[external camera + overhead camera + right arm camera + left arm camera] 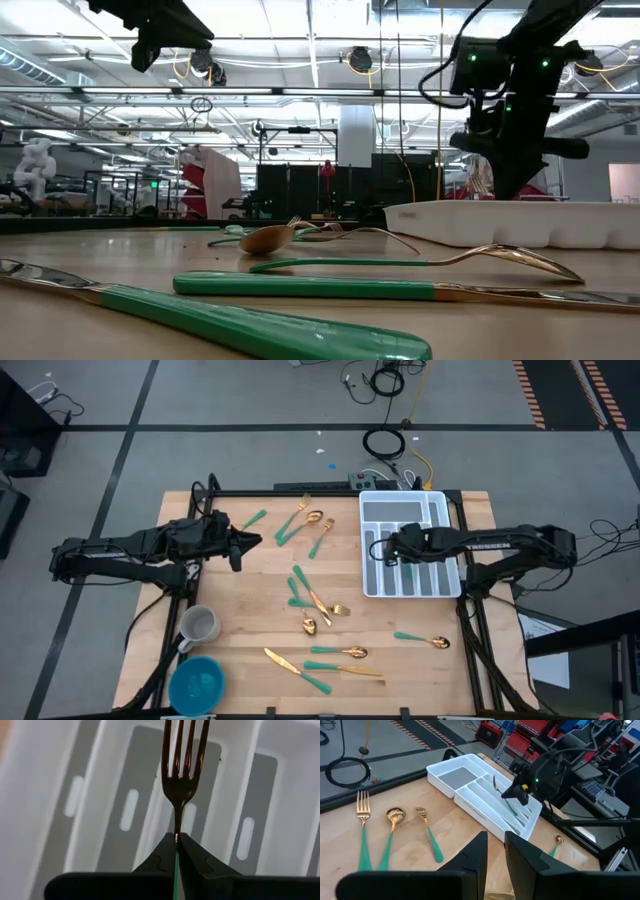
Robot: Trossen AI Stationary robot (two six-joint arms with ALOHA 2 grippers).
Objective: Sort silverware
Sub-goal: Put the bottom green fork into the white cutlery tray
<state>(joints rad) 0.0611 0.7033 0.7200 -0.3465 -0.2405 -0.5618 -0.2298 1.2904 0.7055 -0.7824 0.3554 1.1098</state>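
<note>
At the near edge of the worktop (250, 610) I see a blue bowl (197, 684) and, just behind it, a grey mug (200, 625). To the right of them lie two knives (300, 667) with teal handles, near each other, and a spoon (340, 651) just behind them. A further spoon (424, 639) lies alone toward the right, in front of the white tray (450, 510).

In the middle of the worktop a small group of silverware lies together: a fork (325, 605), a spoon (309, 624) and some teal handles touching or crossing; I cannot tell exactly how many pieces.

Farther back, the left gripper (238, 547) hangs above the worktop on the left side. Its jaws stand a little apart and hold nothing, as the left wrist view shows.

On the right, the right gripper (392, 546) is over the white tray, above its long narrow compartments. Its jaws are closed on the held fork (181, 775); they pinch it where the gold neck meets the teal handle, and the tines point away from the wrist. I cannot tell if the fork touches the tray floor.

Near the far edge of the worktop, left of the tray, lie three more pieces side by side: a long fork (363, 830), a spoon (391, 832) and a shorter fork (429, 837). One more teal-handled piece (254, 518) lies to their left.
</note>
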